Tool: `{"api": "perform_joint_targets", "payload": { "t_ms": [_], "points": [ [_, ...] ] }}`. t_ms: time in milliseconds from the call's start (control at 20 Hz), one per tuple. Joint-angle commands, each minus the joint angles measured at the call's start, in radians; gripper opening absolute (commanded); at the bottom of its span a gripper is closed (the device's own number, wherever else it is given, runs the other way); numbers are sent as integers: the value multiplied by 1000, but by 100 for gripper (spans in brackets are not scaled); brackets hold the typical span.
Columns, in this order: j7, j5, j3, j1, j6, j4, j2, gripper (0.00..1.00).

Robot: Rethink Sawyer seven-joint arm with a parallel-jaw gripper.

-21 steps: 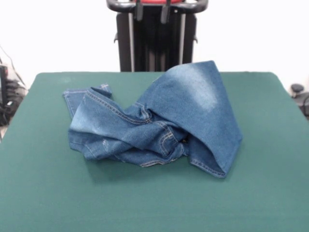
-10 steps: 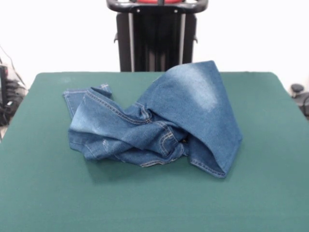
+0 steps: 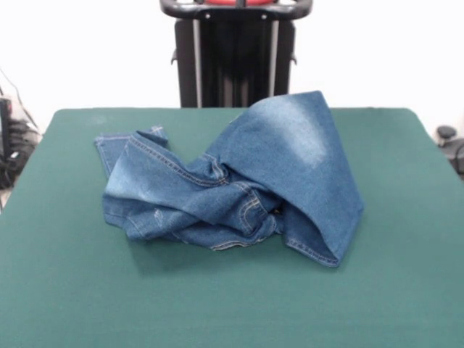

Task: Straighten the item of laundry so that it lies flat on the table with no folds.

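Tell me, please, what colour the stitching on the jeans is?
Orange-tan, on the blue denim jeans; the front view shows it.

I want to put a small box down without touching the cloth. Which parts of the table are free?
The table is bare along its whole near edge, and on both sides of the jeans. Behind the jeans only a narrow strip remains.

A black pedestal (image 3: pixel 235 61) is seen, built as an upright column with dark panels. Two pale grey vertical strips are set along its front, one on each side. Across its top a black rounded bar (image 3: pixel 235 9) is carried, and a thin strip of red casing (image 3: pixel 235 2) is shown above it.
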Motion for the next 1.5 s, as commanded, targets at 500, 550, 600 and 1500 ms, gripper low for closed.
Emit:
{"api": "perform_joint_targets", "payload": {
  "t_ms": [500,550,600,1500],
  "points": [
    [167,185,272,-6,144,93,108,100],
    [159,194,284,-13,151,96,107,100],
    [152,201,294,-18,160,98,109,100],
    [-145,479,548,-188,396,134,76,100]
  ]
}}
